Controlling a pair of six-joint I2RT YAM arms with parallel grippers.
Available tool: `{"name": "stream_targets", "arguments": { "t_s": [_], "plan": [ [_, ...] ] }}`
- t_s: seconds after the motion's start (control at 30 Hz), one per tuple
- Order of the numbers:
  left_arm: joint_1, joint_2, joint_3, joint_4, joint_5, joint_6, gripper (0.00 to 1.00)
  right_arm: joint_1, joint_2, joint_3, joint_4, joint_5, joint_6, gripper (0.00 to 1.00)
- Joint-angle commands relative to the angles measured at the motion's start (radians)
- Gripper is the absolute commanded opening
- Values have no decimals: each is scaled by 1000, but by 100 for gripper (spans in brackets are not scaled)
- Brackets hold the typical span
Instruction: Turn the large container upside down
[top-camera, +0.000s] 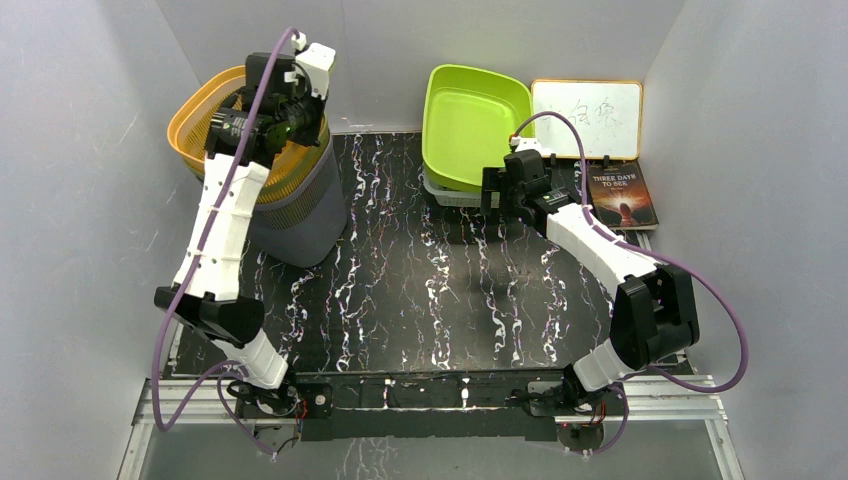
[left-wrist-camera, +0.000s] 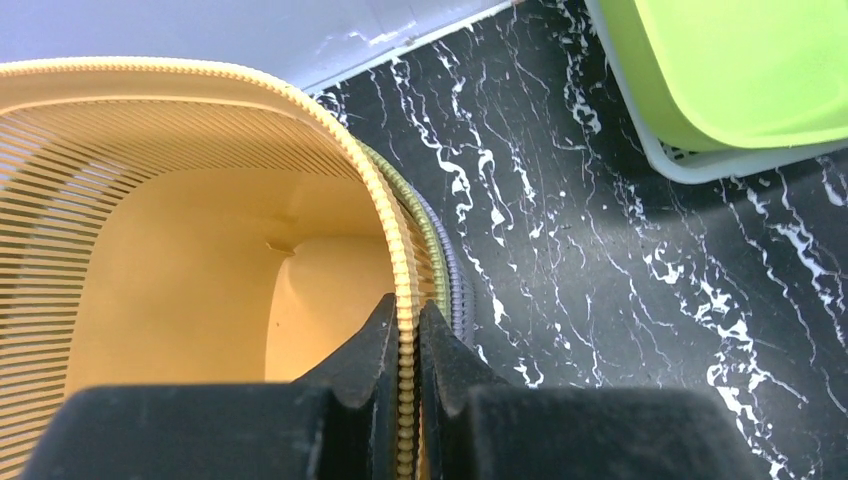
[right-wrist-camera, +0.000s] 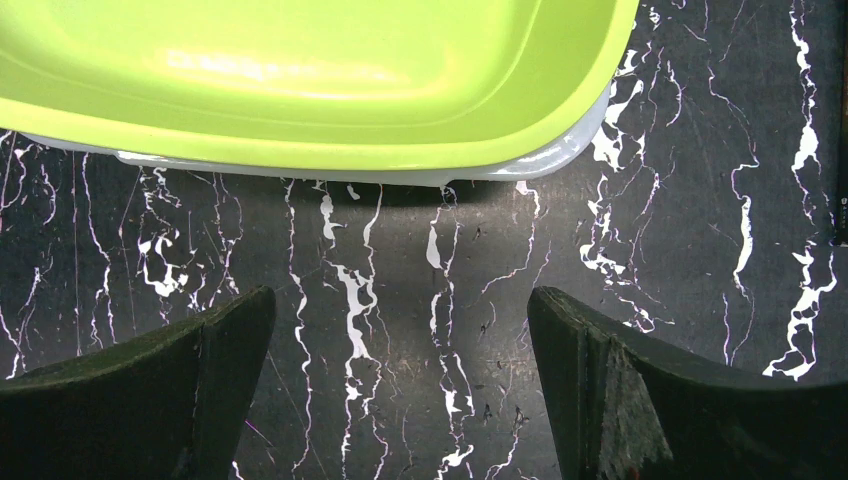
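Observation:
The large container is an orange slatted basket (top-camera: 200, 110) nested in green and grey baskets (top-camera: 300, 215) at the table's back left, tilted up. My left gripper (top-camera: 290, 118) is shut on the orange basket's rim (left-wrist-camera: 405, 290), one finger inside and one outside. The green and grey rims (left-wrist-camera: 450, 285) sit just right of it. My right gripper (top-camera: 500, 195) is open and empty, hovering just in front of the lime green tub (right-wrist-camera: 300, 80), which rests in a white tray (right-wrist-camera: 560, 155).
The lime tub (top-camera: 470, 120) leans at the back centre. A whiteboard (top-camera: 588, 118) and a dark book (top-camera: 622, 195) lie at the back right. Grey walls enclose the black marbled table (top-camera: 420, 300).

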Motion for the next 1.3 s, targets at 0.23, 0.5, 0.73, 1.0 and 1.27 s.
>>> {"name": "stream_targets", "arguments": {
  "t_s": [0.23,0.5,0.73,1.0,1.27],
  "plan": [
    [-1,-326,-86,349,-200,11,0,-6,-22,21,39,0,11,98],
    [-1,-524,-244,688,-234,46,0,-5,-18,18,43,-9,20,98],
    [1,-379,33,593,-175,58,0,-5,-12,11,48,-26,35,98],
    [0,-440,-14,740,-101,20,0,-5,-13,1,55,-23,33,98],
    [0,-502,-35,759,114,-135,0,-4,-29,19,58,25,43,98]
  ]
}}
